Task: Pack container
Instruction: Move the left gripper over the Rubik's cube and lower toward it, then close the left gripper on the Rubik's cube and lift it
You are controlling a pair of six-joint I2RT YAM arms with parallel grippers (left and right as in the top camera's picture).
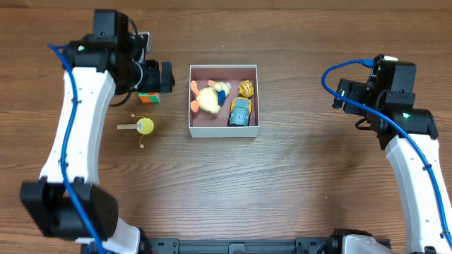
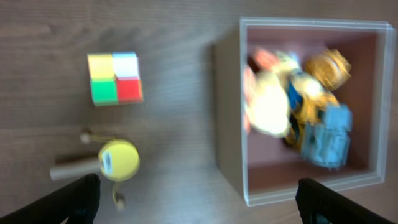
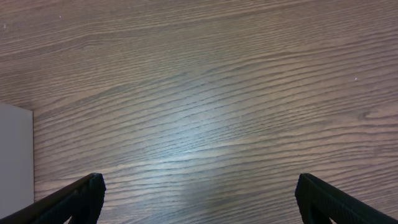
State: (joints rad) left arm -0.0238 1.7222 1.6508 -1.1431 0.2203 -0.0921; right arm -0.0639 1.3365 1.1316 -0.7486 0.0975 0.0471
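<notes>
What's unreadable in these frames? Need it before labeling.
- Left wrist: toys inside the container are motion-blurred, so details are lost.
- Overhead: the colored cube is partly hidden under the left gripper.
- Right wrist: the container is cut off by the left edge. Only a wall sliver shows, no contents.
- Both wrist views: the bottom edge cuts off the fingers.

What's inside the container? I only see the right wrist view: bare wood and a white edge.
Observer: The container holds a plush duck, a blue toy car and an orange striped toy.
Operator: Anything left outside?
Observer: A colour cube and a yellow toy on a stick, on the table to its left.
Operator: Left gripper holding anything?
Observer: No, the left gripper is open and empty.
</notes>
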